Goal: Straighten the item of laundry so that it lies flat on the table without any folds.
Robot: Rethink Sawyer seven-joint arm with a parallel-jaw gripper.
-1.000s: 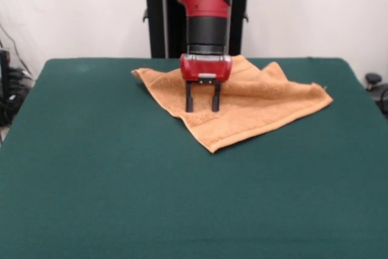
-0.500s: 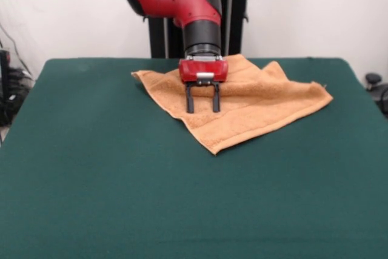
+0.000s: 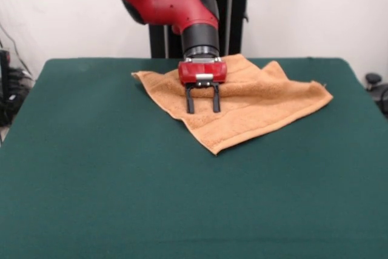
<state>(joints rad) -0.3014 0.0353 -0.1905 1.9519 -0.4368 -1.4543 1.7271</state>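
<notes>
Arm swung slightly to the picture's left since before; gripper (image 3: 202,108) stayed put, fingers (image 3: 190,101) apart, tips over the rumpled orange towel (image 3: 254,110) on green table (image 3: 121,198)

Single view only, from the front. Set across the table (image 3: 91,198) from the robot, somewhat above the tabletop and tilted down. Far enough back to take in nearly the whole green top, its near edge cut off at the bottom. Pedestal and white wall behind; arm (image 3: 182,10) cropped at the top. Dark cables at the left edge.
</notes>
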